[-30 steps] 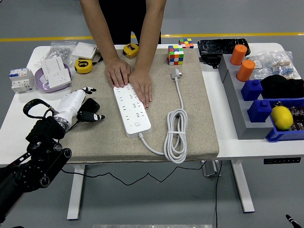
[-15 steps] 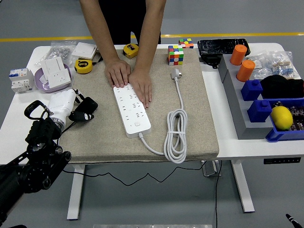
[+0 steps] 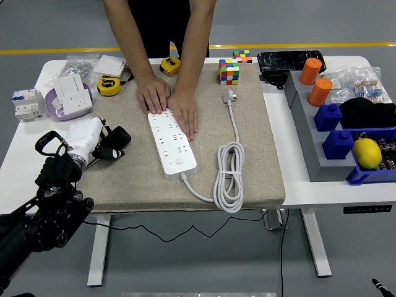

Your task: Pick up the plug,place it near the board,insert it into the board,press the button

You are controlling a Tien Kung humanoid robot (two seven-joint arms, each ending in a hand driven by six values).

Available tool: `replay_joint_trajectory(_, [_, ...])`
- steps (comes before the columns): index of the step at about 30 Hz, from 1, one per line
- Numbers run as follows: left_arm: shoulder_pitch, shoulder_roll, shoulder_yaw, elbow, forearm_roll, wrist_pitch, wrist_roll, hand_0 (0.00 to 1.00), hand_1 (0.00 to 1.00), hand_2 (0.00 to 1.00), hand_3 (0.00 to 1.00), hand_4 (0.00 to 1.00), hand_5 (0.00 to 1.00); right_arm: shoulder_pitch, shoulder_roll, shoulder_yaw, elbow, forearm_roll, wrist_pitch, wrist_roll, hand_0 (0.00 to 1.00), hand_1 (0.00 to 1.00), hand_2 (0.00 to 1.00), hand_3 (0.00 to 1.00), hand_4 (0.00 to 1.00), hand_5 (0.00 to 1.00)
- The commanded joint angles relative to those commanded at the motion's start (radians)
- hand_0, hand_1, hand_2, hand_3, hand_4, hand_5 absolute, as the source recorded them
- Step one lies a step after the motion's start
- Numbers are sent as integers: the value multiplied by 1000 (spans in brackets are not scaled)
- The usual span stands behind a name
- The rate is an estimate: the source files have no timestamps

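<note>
- White plug lies unplugged on the beige mat, at about one o'clock from the board, near it but apart; its white cable runs down toward six o'clock into a loose coil and curves back to the board's near end.
- The board lies lengthwise from eleven to five o'clock, its sockets bare and its button near the near end.
- A person's two hands rest flat on the board's far end, holding it down.
- The left hand sits at nine o'clock from the board, well apart from the white plug; its dark fingers look curled and appear to grip a black plug.
- The right hand is out of view.
- As I judge it, only picking up is done: placing, inserting and pressing all remain.
</note>
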Motion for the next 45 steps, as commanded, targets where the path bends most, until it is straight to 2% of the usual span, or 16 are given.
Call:
replay_joint_trajectory(7, [0,15,16,-47,-52,-1,-10,279,316,341,410,957,195,-3,-1,0,0,-2,1,-2,998,835,752,793,998,833])
replay_joint_trajectory(11, [-13,37,56,-83,-100,-19,-25,279,316,341,410,957,195,-3,-1,-2,0,-2,1,-2,998,835,752,793,998,833])
replay_joint_trajectory(16, [-67,95,190,-159,-177,-56,-70,282,318,340,409,938,188,-3,-5,-3,0,-2,1,-4,998,835,752,793,998,833])
replay_joint_trajectory(21, [-134,122,315,-194,-206,-66,-111,287,321,339,402,918,180,1,-6,-7,0,0,2,-4,998,835,752,793,998,833])
replay_joint_trajectory(24, [-168,121,365,-186,-202,-66,-120,291,327,335,401,903,177,5,-6,-10,0,2,1,-3,998,836,752,792,998,831])
replay_joint_trajectory(30, [-200,111,397,-154,-178,-64,-125,294,331,330,396,890,183,4,-7,-6,0,-2,2,-6,998,836,752,793,998,830])
replay_joint_trajectory(36, [-210,110,392,-93,-164,-58,-138,297,334,326,393,880,180,6,-8,-7,0,0,1,-4,998,836,752,793,998,829])
replay_joint_trajectory(45, [-218,116,411,-51,-172,-60,-148,297,337,325,389,880,182,10,-10,-6,0,1,1,-3,998,837,752,792,998,829])
